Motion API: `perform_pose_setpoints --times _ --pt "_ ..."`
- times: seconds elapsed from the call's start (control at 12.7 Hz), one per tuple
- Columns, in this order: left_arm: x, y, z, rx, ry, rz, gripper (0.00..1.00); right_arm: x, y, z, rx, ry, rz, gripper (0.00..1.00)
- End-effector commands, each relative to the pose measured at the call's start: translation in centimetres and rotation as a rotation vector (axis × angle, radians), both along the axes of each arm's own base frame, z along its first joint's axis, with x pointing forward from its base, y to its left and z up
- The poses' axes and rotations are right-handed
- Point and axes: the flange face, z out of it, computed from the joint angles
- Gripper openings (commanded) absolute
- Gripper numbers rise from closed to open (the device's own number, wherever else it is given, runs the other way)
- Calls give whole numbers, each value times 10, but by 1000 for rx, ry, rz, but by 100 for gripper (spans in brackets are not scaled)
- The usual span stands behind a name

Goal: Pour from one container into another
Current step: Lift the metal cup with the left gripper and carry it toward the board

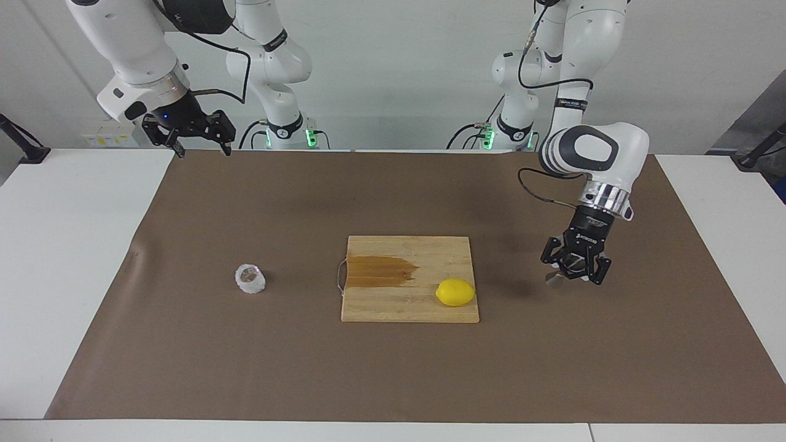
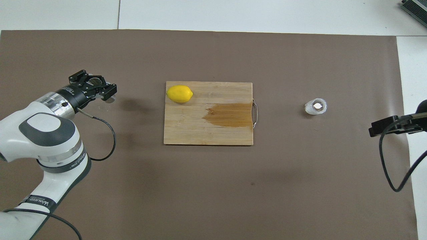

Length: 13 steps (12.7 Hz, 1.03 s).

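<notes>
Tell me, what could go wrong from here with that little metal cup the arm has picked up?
Two things, I think. The left gripper is shut on the jigger out at its fingertips, over the brown mat; so small a hold could let it slip or tip. And the glass cup stands at the right arm's end, past the cutting board and lemon, so a low carry might clip them. The right gripper waits open.

Facing cam sat high across the table, looked back at both robots w/ the wall at top; overhead cam sat high above the robots' end, looked fwd and steeply down; both stood well back; both shared the brown mat (image 1: 245, 368) and cutting board (image 1: 410, 307), half a turn apart.
</notes>
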Motion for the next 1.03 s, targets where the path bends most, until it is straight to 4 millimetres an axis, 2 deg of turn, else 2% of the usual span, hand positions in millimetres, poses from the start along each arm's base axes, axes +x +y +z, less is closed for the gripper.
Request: perform_pose_setpoints --times 0.0,0.16,0.32,0.47,0.55,0.71,0.95 --pt "-3 -48 26 -18 -47 -30 0 0 0 2 20 -2 -18 100" --pt "-9 -84 36 -32 -63 -81 0 0 0 2 20 -2 -18 100" --pt "-27 -128 38 -10 -69 -33 0 0 0 2 20 -2 -18 100" --pt "-44 -167 41 -13 -73 -55 0 0 0 2 20 -2 -18 100" --pt "-45 -178 48 -28 -84 -66 0 0 0 2 20 -2 -18 100" --pt "-61 -207 45 -59 -60 -82 0 0 0 2 20 -2 -18 100" --pt "-55 -214 50 -99 -56 -45 0 0 0 2 20 -2 -18 100"
